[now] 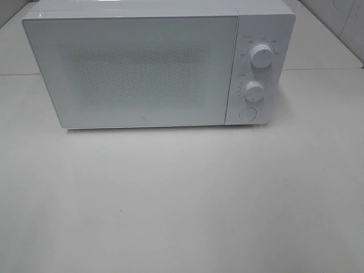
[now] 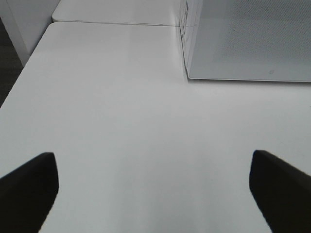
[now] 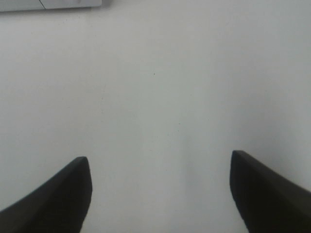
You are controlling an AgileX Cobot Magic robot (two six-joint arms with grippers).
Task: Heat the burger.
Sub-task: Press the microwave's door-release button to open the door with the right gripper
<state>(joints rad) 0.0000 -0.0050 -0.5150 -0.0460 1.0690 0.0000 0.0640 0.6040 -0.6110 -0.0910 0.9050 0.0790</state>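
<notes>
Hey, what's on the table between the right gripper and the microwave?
Nothing. In the right wrist view, only bare white table lies between the open right gripper and the microwave.

Microwave set back by the far edge of the tabletop, front turned to the near edge
And there's the microwave (image 1: 148, 68) on the tabletop (image 1: 182, 199), about midway between the left and right edges; the door (image 1: 136, 71) takes the left of its front, the control panel (image 1: 257, 34) the right, and on that panel the upper knob (image 1: 261, 56) sits above the lower knob (image 1: 254, 91), with the button (image 1: 247, 114) beneath both
</notes>
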